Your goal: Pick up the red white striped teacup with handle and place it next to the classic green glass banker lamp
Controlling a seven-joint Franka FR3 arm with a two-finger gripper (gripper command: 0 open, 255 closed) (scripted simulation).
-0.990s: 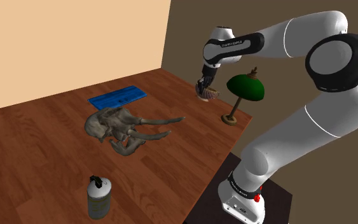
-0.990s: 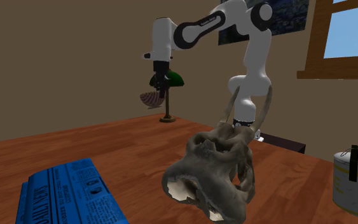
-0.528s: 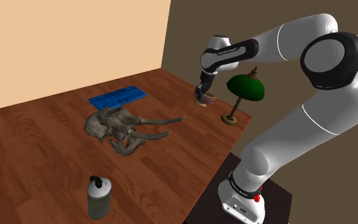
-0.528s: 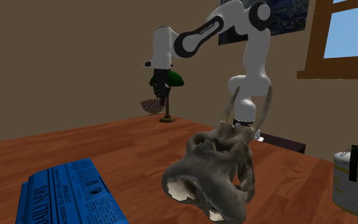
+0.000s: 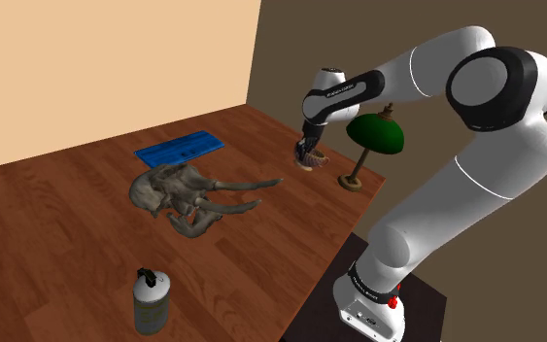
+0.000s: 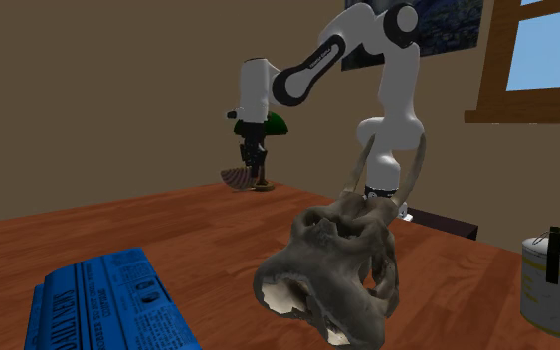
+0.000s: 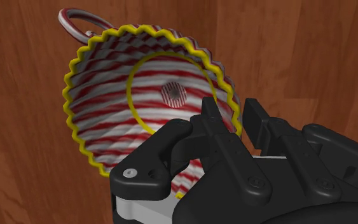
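Shoulder view, front to back. Closest was a grey canister [image 5: 151, 301] with a black cap, upright on the wooden table [image 5: 57, 233] near its front edge. Behind it, mid-table, was an animal skull [image 5: 169, 189] with long tusks running toward the shoulder view's right. Past the skull, toward the tan wall [image 5: 106, 58], a blue printed pack [image 5: 179, 148] lay flat, apart from the skull.

At the far corner the gripper [image 5: 307, 151] hung from the arm [image 5: 397, 73], pointed down, low over the table. It was clamped on the teacup [image 7: 139, 95]: one finger [image 7: 210, 118] inside the bowl, the other outside, cup wall pinched between them. The cup was red/white striped with a yellow scalloped rim and a ring handle on the side away from the fingers. It was tilted, mouth toward the wrist camera, wood behind it.

The cup sat just beside the base of the green-shaded banker lamp [image 5: 373, 134], on the shoulder view's left of it, nearly at table level. Couldn't tell whether the cup touched the table. The lamp stood upright near the table's far edge, brown wall [image 5: 290, 49] behind it.

Farthest in the second exterior view were a window [image 6: 551, 45] and a framed picture [image 6: 447, 25] on the wall behind the arm.
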